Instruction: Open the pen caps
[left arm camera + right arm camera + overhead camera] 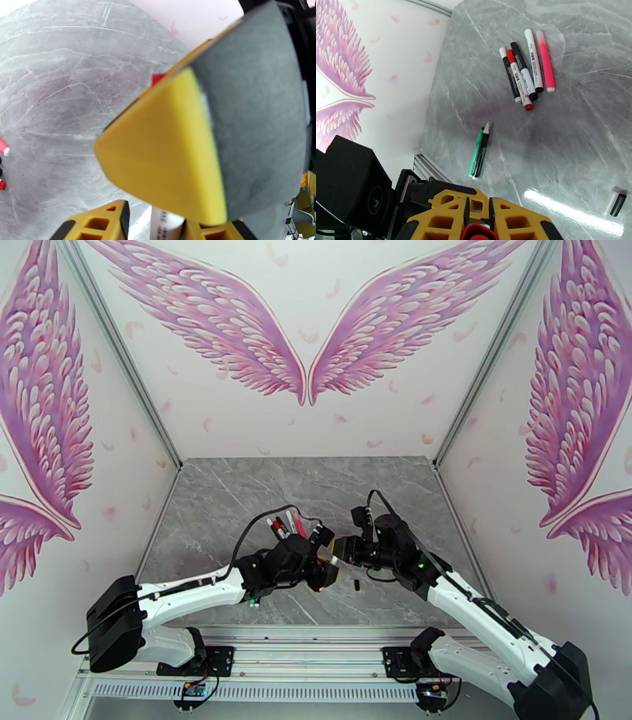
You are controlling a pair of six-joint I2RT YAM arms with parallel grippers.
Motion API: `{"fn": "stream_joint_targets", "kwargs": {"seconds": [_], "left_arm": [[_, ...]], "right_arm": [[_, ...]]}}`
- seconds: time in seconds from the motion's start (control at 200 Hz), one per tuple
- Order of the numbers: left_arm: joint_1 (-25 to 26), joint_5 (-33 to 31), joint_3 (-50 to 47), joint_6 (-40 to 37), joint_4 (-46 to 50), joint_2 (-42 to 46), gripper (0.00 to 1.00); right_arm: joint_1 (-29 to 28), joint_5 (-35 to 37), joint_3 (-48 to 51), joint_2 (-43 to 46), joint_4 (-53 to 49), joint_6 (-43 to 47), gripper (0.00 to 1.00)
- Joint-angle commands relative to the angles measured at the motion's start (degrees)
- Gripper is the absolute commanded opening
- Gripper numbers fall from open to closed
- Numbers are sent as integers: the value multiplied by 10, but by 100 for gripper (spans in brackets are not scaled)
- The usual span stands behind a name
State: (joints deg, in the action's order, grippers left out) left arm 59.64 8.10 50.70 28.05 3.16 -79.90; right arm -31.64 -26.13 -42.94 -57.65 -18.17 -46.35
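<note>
Top external view: the grey marble table (237,500) fills the middle of the frame, and the left arm (189,587) and right arm (474,611) reach in from the bottom corners to meet just below its centre. There the left gripper (322,558) and right gripper (343,554) face each other, nearly touching, with one pen (336,560) bridging them. In the left wrist view that pen's white barrel (166,223) stands at the bottom edge between the yellow fingers (98,223); bare table shows between the barrel and one finger, so these jaws are slack, not pinching. In the right wrist view the right gripper's fingers (446,217), at the bottom centre, are clamped on a red cap (476,233). Upper centre of that frame, five capped pens (525,71) lie side by side, touching, in red, black, white and pink. Just below centre a green pen and a black pen (478,152) lie together, tips bare. At the lower right, well apart from them, a whitish and a black loose cap (615,202) rest side by side.
</note>
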Motion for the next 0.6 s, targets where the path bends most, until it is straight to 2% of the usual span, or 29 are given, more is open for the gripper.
{"fn": "stream_joint_targets", "kwargs": {"seconds": [0.0,0.305,0.45,0.595], "left_arm": [[-6,7,-3,12,-17,-3,31],[-11,23,-16,7,-21,15,12],[-17,63,-40,3,-40,40,12],[-17,56,-50,-11,-20,61,12]], "right_arm": [[2,-18,1,10,12,-8,17],[2,5,12,27,19,-9,16],[10,-4,24,47,53,-2,16],[16,-22,25,66,85,11,16]]}}
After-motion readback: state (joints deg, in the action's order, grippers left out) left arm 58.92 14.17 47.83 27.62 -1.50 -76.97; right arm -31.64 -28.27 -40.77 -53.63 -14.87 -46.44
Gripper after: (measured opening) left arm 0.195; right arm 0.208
